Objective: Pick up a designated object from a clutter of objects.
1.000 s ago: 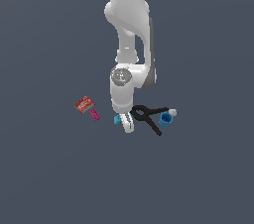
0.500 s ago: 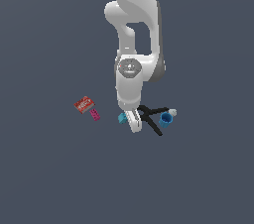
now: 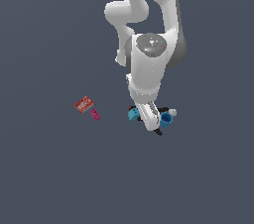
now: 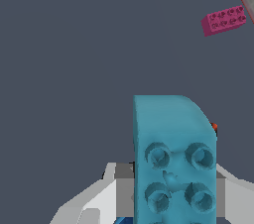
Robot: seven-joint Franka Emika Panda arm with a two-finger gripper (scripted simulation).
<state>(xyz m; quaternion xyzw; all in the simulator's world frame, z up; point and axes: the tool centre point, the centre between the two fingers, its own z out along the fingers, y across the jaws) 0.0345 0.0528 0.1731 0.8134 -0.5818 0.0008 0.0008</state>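
Teal brick (image 4: 173, 158) fills the wrist view, jaws closed against its sides.

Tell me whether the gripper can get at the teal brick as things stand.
Yes. The gripper already holds the teal brick, raised, and the wrist view shows the brick between the jaws with nothing on top of it.

glossy white rounded arm (image 3: 149, 64) with grey joint caps; white end effector (image 3: 149, 117), grey pads
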